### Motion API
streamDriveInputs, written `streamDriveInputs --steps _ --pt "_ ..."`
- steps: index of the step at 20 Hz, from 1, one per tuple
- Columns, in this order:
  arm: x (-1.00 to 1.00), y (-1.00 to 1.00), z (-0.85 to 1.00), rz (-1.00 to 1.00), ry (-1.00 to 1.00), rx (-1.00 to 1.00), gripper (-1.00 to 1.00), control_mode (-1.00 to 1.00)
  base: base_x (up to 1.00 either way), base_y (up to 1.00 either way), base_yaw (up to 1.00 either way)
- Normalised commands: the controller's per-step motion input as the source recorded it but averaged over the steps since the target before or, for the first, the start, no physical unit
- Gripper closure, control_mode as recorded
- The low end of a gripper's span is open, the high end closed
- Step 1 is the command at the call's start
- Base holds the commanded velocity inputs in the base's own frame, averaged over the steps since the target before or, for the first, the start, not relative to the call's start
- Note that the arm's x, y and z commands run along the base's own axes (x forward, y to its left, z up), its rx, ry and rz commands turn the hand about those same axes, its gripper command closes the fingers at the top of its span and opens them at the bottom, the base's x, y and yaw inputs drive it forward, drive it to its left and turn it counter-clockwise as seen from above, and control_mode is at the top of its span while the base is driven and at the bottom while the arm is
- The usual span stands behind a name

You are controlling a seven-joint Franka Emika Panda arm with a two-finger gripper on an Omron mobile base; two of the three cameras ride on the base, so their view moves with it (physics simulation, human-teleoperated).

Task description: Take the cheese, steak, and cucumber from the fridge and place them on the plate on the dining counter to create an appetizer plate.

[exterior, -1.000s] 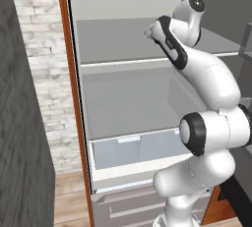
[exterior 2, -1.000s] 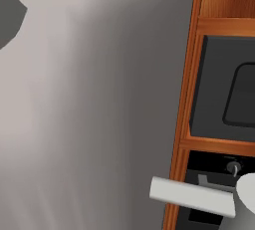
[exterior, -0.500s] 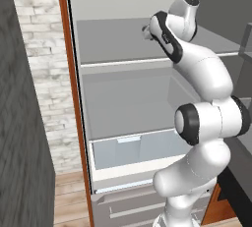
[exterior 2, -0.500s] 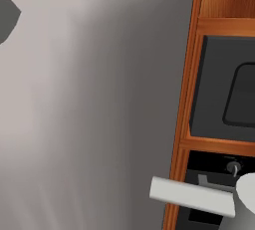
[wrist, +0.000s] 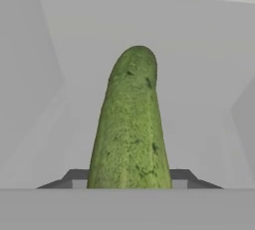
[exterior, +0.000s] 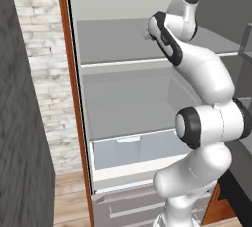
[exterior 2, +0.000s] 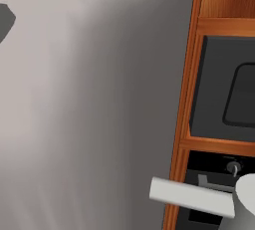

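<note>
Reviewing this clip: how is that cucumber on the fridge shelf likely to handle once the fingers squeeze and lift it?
The cucumber looks firm and thick, so it probably stays stiff. Its rounded sides suggest it could roll or twist if squeezed off-centre. The fingers flank its near end, so the far end might dip when lifted.

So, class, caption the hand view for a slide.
Cucumber between the pincer fingertips inside the grey fridge.

Cucumber [wrist: 130, 124] between the end effector [wrist: 129, 181] fingertips, inside the fridge [exterior: 123, 103], above its upper shelf.
</note>
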Motion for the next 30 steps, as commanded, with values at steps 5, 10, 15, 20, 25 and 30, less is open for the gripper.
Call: streamDriveInputs --steps 5,10,15,20,25,30 --pt "-0.69 0.18 -0.38 0.00 0.00 -0.04 1.00 -1.00 0.00 0.00 0.00" --pt "-0.69 0.22 -0.17 0.00 -0.03 -0.04 1.00 -1.00 0.00 0.00 0.00" --pt "-0.61 0.10 0.00 0.00 -0.02 -0.02 1.00 1.00 -0.20 0.01 0.00" --pt "0.00 0.00 0.00 0.00 0.00 0.00 1.00 1.00 -1.00 0.01 0.00" --pt "0.00 0.00 0.00 0.00 0.00 0.00 1.00 1.00 -1.00 0.00 0.02" --pt "0.00 0.00 0.00 0.00 0.00 0.00 1.00 1.00 -1.00 0.00 0.04"
